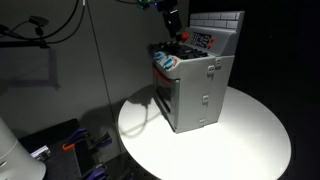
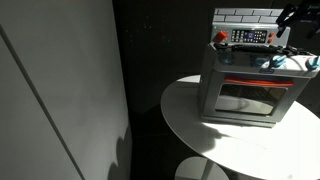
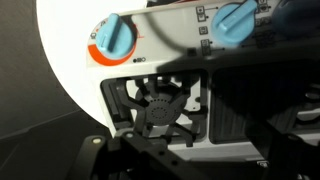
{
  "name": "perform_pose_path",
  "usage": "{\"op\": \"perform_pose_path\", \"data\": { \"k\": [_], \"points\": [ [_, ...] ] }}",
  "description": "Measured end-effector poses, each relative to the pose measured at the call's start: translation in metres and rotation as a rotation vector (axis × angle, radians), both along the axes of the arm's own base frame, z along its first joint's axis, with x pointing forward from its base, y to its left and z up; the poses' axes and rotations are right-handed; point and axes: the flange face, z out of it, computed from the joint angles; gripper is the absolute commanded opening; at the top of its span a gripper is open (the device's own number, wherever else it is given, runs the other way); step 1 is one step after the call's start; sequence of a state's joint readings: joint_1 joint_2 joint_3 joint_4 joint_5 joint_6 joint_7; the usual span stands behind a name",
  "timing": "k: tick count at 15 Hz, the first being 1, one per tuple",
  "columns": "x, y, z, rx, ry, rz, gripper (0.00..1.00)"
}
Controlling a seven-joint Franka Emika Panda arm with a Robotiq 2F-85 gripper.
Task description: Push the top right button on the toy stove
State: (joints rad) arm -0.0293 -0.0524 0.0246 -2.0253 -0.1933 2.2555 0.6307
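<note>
— Fingers [image 1: 173, 24]: open. Nothing gripped that I can see. They hang at the toy stove's [image 1: 195, 85] 11 o'clock in an exterior view, close above the control panel [image 1: 201, 42].
— Where's the stove?
— Upright on the round white surface [image 1: 240, 140], with the door [image 2: 245, 98] facing the camera in an exterior view. From that side the fingers sit at the stove's 1 o'clock.
— Wrist view, left to right?
— Surface at 9 o'clock, blue knob [image 3: 113, 38] at 10, hob burner [image 3: 160, 102] at centre, second blue knob [image 3: 235, 20] at 1. Small printed symbols [image 3: 203, 16] sit between the knobs, toward 12. Too blurred to pick out the top right button.
— Step?
— My read: approach, lining up over the panel. No contact visible, so the button isn't pressed as far as I can judge.
— Next move?
— Probably shift toward the panel's right end, then a short straight push with one fingertip on the top right button. It needs fine alignment: the buttons are small and close together, with a knob just beside them. The stove looks like light plastic, so it may slide if the push is off-axis.
</note>
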Motion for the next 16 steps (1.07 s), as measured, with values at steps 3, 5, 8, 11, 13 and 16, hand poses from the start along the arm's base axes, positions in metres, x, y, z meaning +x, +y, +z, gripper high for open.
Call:
{"op": "perform_pose_path", "data": {
  "k": [3,5,8,11,13,16],
  "points": [
    [0.008,-0.005,0.0,0.0,-0.049,-0.044,1.0],
    [0.015,-0.01,-0.001,-0.006,-0.072,-0.076,1.0],
    [0.028,-0.023,-0.003,-0.021,-0.085,-0.129,1.0],
    [0.042,-0.041,-0.006,-0.038,-0.085,-0.173,1.0],
    [0.051,-0.054,-0.008,-0.062,-0.077,-0.198,1.0],
    [0.064,-0.072,-0.011,-0.084,-0.059,-0.235,1.0]
  ]
}}
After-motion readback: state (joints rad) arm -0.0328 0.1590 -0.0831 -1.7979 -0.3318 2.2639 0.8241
